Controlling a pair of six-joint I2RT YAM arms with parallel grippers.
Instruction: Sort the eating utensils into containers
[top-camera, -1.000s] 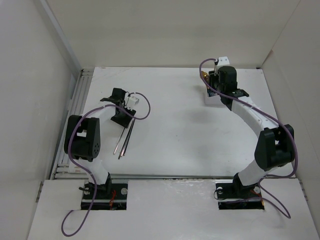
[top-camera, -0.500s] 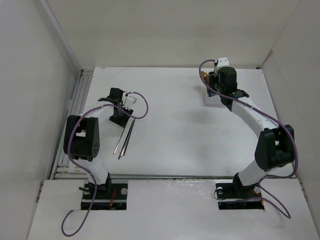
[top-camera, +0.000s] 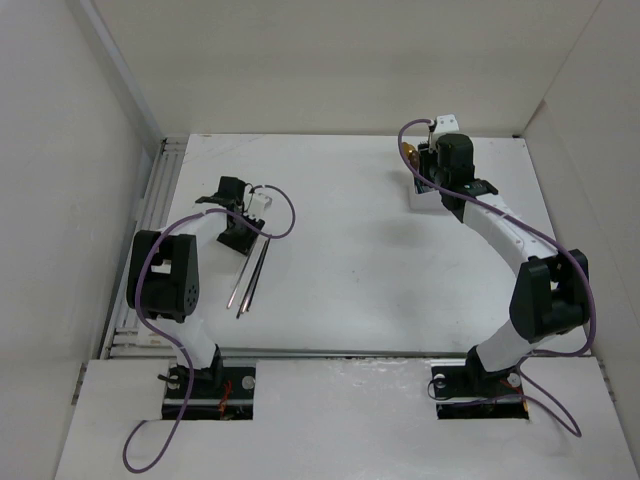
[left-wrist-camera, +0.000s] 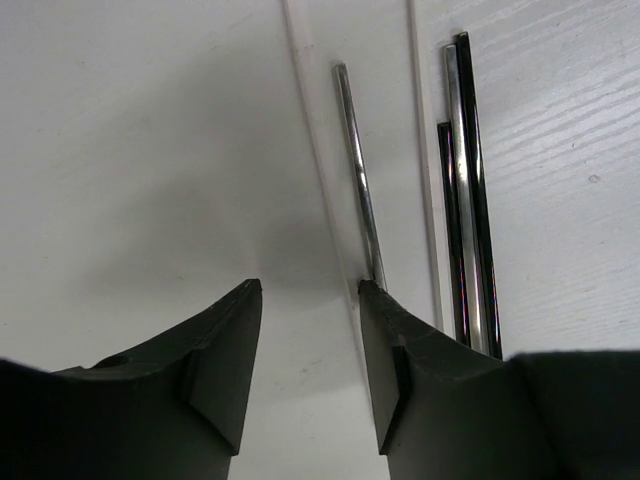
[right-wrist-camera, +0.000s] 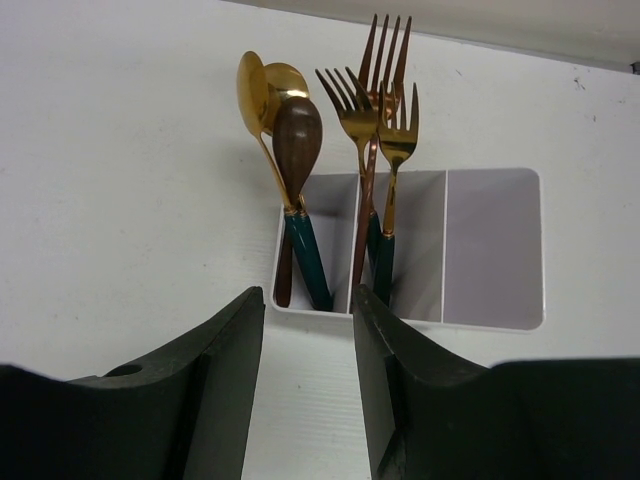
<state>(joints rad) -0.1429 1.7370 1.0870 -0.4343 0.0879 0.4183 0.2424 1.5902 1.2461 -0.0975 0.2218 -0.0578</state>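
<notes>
White table (top-camera: 350, 260), boxed in by plain white walls (top-camera: 330, 60), seen from above with two robot arms mounted at its near edge.

On the left, the left gripper (top-camera: 238, 232) is lowered over the far ends of several silver-grey chopsticks (top-camera: 250, 275) lying flat on the table and pointing back toward the arm bases. Its wrist camera shows the jaws moderately apart with only bare table between them. One chopstick (left-wrist-camera: 358, 170) runs away from the tip of the right-hand finger (left-wrist-camera: 385, 340), seemingly touching it. The other chopsticks lie just to the right, side by side; glare and shadow make their exact count hard to tell.

At the far right, the right gripper (right-wrist-camera: 308, 300) sits just short of the white container (right-wrist-camera: 495, 250), jaws parted a similar width and gripping nothing. Gold- and brown-headed spoons (right-wrist-camera: 285, 120) stand in the container's left compartment and forks (right-wrist-camera: 375, 90) in the middle one, heads leaning outward.
</notes>
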